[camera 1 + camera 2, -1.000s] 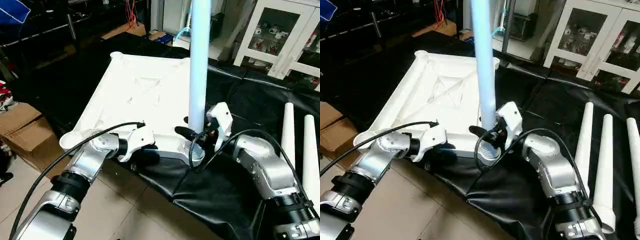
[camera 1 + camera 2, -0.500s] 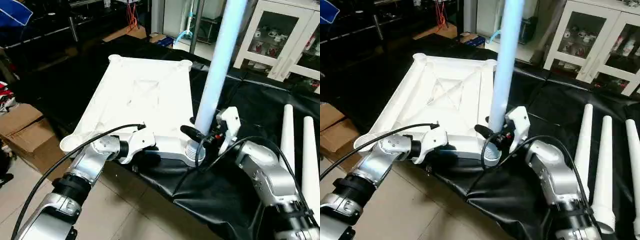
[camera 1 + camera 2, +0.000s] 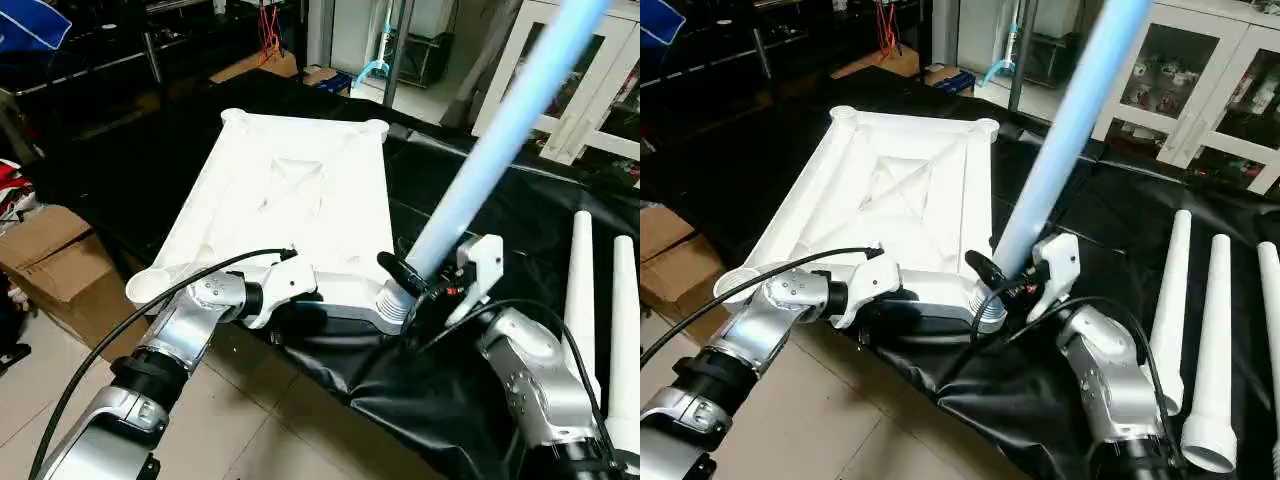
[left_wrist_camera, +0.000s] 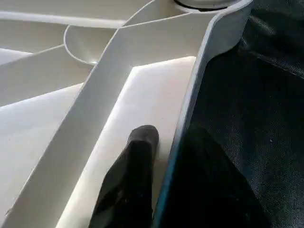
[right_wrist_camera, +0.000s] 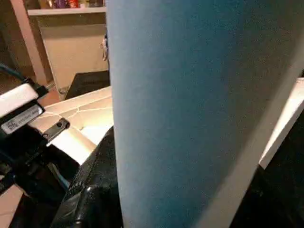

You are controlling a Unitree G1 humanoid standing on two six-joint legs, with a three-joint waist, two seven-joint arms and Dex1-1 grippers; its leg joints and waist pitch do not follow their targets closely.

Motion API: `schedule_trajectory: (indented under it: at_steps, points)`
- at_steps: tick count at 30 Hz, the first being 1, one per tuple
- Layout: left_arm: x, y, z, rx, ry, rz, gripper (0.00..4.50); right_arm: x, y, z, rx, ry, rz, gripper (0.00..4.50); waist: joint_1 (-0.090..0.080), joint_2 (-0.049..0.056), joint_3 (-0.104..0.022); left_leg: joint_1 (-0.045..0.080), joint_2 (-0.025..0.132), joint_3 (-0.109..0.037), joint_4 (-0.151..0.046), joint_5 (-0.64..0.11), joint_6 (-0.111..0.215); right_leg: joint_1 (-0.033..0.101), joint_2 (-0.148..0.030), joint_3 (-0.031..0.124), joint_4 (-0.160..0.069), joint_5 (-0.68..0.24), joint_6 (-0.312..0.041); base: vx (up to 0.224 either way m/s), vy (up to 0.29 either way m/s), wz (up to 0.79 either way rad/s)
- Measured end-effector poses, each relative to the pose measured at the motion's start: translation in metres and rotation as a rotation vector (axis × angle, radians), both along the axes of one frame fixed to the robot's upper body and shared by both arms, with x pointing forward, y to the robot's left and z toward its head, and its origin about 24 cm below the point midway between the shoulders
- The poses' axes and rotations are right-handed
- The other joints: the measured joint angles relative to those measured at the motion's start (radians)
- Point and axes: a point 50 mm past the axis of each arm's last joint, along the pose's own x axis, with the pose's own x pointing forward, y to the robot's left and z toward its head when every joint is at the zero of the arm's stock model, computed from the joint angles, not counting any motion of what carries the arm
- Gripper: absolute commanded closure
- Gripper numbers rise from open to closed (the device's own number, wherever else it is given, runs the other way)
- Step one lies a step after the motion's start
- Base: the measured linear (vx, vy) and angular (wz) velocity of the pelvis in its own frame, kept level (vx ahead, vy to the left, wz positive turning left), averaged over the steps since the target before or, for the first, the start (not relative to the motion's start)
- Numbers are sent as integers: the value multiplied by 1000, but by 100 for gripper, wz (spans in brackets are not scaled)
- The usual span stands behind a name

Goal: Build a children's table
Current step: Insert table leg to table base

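The white table top (image 3: pixel 290 190) lies underside up on a black cloth, its X ribs and round corner sockets showing. My left gripper (image 3: pixel 300 290) is shut on its near rim; in the left wrist view one finger (image 4: pixel 130 180) lies inside the rim (image 4: pixel 190 109) and the other outside. My right gripper (image 3: pixel 415 285) is shut on a long light blue leg (image 3: pixel 490 150) just above its ribbed screw end (image 3: pixel 392 300). That end sits at the top's near right corner. The leg leans steeply up and to the right. In the right wrist view the leg (image 5: pixel 190 109) sits against a black finger (image 5: pixel 95 185).
Three spare white legs (image 3: pixel 1170 290) lie side by side on the cloth at the right. A cardboard box (image 3: pixel 45 245) stands on the floor at the left. A white glass-door cabinet (image 3: pixel 600 90) is at the back right. The cloth's front edge hangs over tiled floor.
The leg was upright and has tipped over to the right, still pivoting at the near right corner. My right gripper moved right with it. The left gripper kept its hold.
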Motion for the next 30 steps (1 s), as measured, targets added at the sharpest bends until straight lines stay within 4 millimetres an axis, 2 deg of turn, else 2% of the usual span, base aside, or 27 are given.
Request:
schedule_trajectory:
  at_steps: [4,8,11,14,17,30]
  points:
    - [0,-1,-1,-2,0,0,372,-2,4,0,-88,-30,36,265,-1,-4,-2,2,0,2,-3,0,0,2,-2,-1,-3,0,0,0,0,0]
    - [-2,-1,-3,-4,6,1,372,-4,6,-3,-108,-22,51,265,-2,-11,-8,5,0,5,-8,0,0,6,-3,-1,-8,0,0,0,0,0]
    - [-2,-1,-4,-4,8,2,372,-4,6,-3,-108,-18,49,265,-3,-13,-9,8,0,7,-11,0,0,8,-4,-1,-11,0,0,0,0,0]
    - [-3,0,-5,-5,12,4,372,-3,5,-4,-108,-6,42,265,-4,-14,-10,16,0,9,-15,0,0,15,-5,-1,-16,0,0,0,0,0]
    - [-4,-1,-6,-6,15,4,372,-3,5,-5,-110,2,42,265,-6,-15,-11,21,0,13,-22,0,-1,16,-6,-2,-24,0,0,0,0,0]
    - [-4,-1,-7,-12,14,10,374,1,4,-5,-89,45,37,265,-12,-19,-14,21,0,16,-25,0,-1,15,-7,-1,-26,0,0,0,0,0]
